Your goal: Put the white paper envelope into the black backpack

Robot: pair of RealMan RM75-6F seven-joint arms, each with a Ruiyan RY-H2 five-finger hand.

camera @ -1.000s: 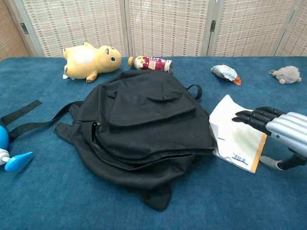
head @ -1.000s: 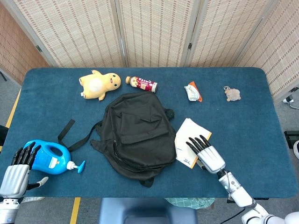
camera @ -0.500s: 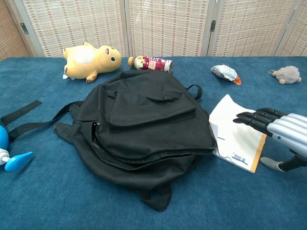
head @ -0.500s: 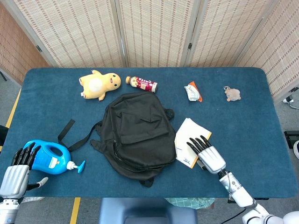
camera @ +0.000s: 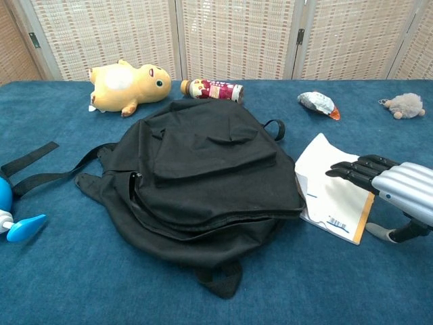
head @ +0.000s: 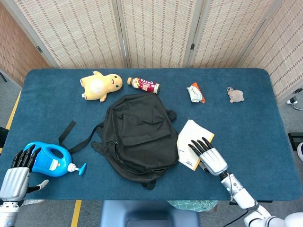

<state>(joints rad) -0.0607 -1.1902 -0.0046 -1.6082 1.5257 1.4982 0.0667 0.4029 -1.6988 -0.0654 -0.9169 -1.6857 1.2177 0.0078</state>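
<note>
The black backpack lies flat in the middle of the blue table, its zip partly open along the front edge. The white paper envelope lies just right of it, with a tan edge and a barcode label. My right hand rests on the envelope's right edge, fingers stretched out and apart, holding nothing. My left hand stays at the table's front left corner, fingers extended, beside the blue bottle and holding nothing.
A blue spray bottle lies front left. At the back sit a yellow plush toy, a small drink bottle, a snack packet and a small grey plush. A backpack strap trails to the left.
My right hand has barely moved on the envelope. The left hand, backpack and envelope are unchanged.
</note>
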